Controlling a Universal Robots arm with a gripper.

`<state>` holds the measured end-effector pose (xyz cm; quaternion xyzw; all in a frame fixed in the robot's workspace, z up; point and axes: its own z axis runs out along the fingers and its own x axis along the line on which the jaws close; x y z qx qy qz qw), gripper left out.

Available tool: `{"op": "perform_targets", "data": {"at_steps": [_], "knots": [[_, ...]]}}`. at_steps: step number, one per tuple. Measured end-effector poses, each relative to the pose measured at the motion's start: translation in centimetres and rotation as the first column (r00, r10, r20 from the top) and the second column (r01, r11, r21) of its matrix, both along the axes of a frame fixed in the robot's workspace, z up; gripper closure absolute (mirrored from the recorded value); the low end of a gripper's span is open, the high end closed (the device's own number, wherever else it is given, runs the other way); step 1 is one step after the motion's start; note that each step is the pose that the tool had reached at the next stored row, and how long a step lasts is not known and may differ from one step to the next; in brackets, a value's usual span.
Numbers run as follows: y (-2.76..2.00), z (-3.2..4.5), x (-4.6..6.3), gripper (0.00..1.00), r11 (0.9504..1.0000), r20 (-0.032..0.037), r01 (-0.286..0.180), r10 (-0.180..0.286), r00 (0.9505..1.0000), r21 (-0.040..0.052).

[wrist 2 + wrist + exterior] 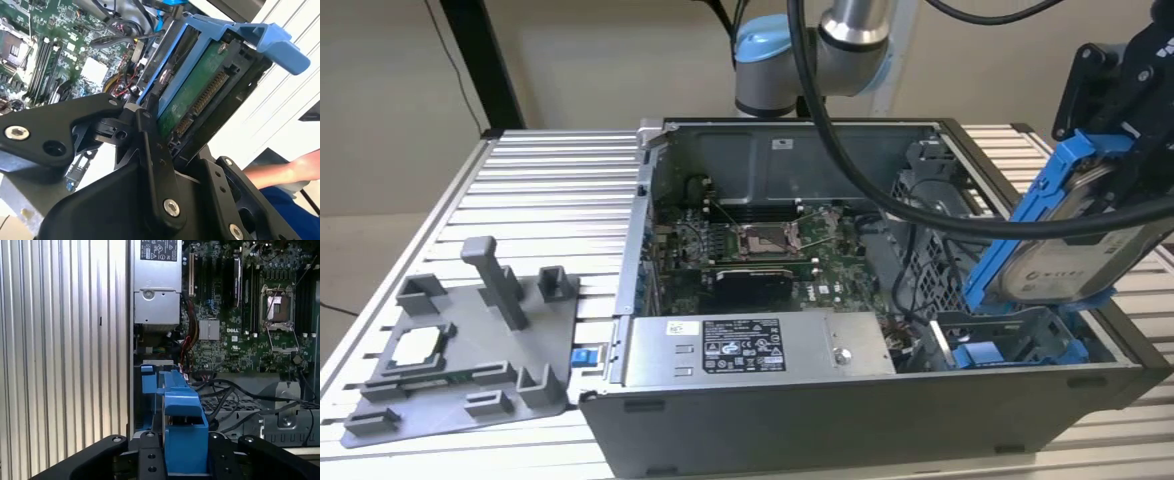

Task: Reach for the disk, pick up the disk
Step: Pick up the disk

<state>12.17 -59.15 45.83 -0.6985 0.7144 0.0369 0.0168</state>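
Observation:
The disk is a silver hard drive in a blue bracket. It hangs tilted above the blue drive bay at the exterior view's right end of the open computer case. My gripper is shut on the disk's upper part, with black fingers on both sides. In the second wrist view the disk shows its green circuit side and connector, clamped between the gripper's black fingers. The first wrist view shows the disk's blue bracket standing between the gripper's black links.
Inside the case lie the motherboard, a long grey metal box and black cables. A grey fixture with a white-topped chip sits on the ribbed table. A person's arm is beside the case.

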Motion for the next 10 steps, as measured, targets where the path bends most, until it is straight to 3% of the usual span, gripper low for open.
{"op": "perform_targets", "data": {"at_steps": [3,10], "knots": [[-0.12,0.01,0.04,1.00,0.9998,-0.0018,0.000,0.000,1.0000,-0.0206],[-0.15,0.02,0.06,1.00,0.9998,-0.0021,0.000,0.000,1.0000,-0.0218]]}}
